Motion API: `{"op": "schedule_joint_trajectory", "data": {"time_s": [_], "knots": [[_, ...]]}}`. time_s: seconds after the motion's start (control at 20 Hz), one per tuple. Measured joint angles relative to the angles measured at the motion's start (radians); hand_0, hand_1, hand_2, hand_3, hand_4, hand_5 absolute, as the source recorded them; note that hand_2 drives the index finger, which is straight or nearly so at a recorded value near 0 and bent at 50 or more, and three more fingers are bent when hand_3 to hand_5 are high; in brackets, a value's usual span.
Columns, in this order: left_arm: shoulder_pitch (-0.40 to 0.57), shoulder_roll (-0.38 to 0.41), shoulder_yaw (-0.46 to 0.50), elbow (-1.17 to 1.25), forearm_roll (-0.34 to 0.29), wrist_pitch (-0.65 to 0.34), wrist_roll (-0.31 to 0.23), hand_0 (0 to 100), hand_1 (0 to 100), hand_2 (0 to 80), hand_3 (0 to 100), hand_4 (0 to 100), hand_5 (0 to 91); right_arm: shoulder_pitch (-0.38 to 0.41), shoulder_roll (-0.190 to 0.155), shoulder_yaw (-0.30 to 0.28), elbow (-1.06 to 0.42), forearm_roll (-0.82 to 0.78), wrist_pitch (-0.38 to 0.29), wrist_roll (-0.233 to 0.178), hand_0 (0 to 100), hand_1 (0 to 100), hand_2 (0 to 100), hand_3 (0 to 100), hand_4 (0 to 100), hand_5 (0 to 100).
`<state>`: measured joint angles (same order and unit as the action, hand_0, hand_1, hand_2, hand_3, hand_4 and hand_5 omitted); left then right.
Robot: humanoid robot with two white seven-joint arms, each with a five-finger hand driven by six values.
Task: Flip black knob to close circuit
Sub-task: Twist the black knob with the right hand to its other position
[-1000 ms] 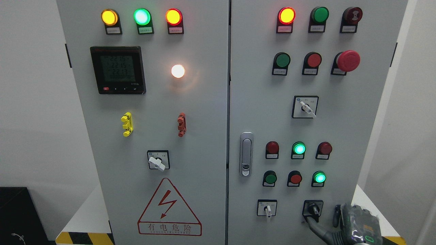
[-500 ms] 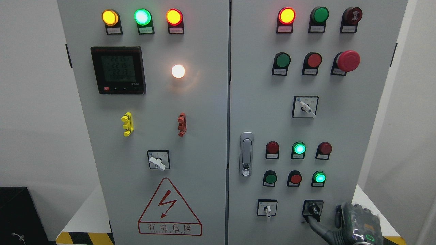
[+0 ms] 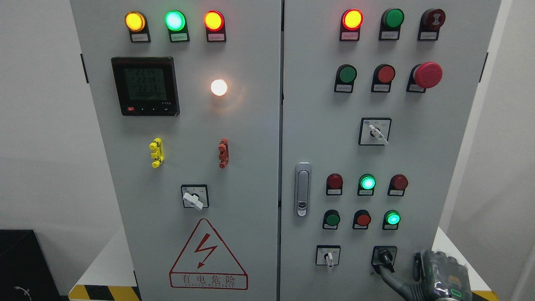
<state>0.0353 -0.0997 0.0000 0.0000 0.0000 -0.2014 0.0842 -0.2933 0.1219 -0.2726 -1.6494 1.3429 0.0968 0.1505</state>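
Note:
The black knob (image 3: 385,256) sits in a black square plate at the lower right of the grey cabinet's right door (image 3: 326,138). Its handle points down and slightly to the right. My right hand (image 3: 398,263) comes in at the bottom right corner. One grey finger (image 3: 388,278) stretches up and left, and its tip touches the lower left edge of the knob's plate. The thumb (image 3: 416,262) stands upright to the knob's right, apart from it. The hand holds nothing. The left arm is out of view.
A white selector switch (image 3: 329,257) sits left of the black knob. Red and green buttons, two of them lit green (image 3: 392,218), are above it. A door handle (image 3: 302,189) and a red emergency button (image 3: 428,75) stick out of the door.
My right hand has shifted slightly to the right and down. The finger stays at the knob's lower edge. The knob's handle has not visibly turned.

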Motion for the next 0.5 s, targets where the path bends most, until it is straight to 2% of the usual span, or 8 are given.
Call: {"op": "schedule_joint_trajectory", "data": {"time_s": [0.5], "knots": [[0.0,0.0,0.0,0.0,0.0,0.0,0.0,0,0,0.0,0,0,0.0,-0.002,-0.003,-0.01,0.0,-0.002,-0.001,-0.002,0,32,75,91,73,72]]}}
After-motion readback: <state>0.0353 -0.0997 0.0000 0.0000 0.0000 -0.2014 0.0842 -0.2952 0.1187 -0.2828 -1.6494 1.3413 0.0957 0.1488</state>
